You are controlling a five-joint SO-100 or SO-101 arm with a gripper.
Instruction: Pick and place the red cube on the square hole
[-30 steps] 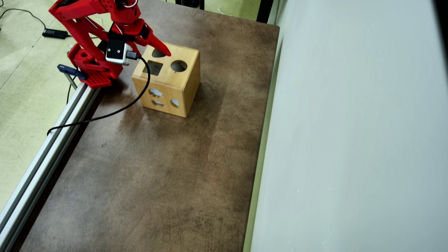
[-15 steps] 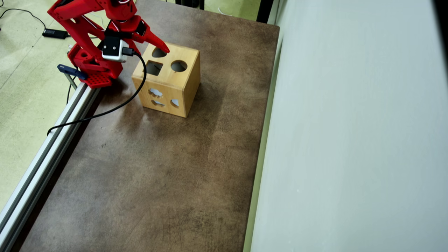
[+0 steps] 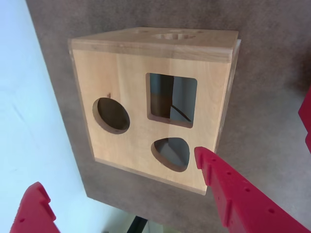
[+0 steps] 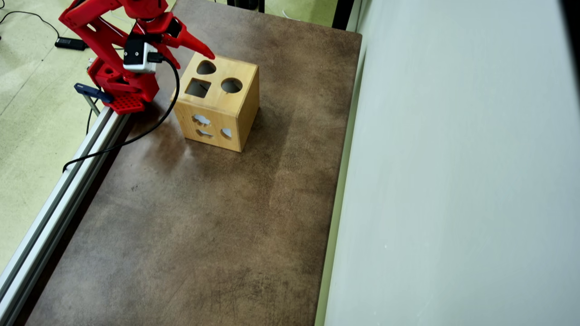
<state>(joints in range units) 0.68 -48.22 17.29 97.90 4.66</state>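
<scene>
I have the brown table (image 4: pixel 190 217) under the arm, with the wooden box (image 4: pixel 217 104) standing near its far left corner in the overhead view. Its top face carries the square hole (image 3: pixel 171 99), a round hole (image 3: pixel 111 115) and a rounded-triangle hole (image 3: pixel 171 153). My gripper (image 3: pixel 116 189) hangs above that face, spread wide, with nothing between the fingers. I see no red cube in either view; it may already lie inside the box, though the dark hole does not let me tell. To finish well I would lift straight up, clear of the box's edges.
</scene>
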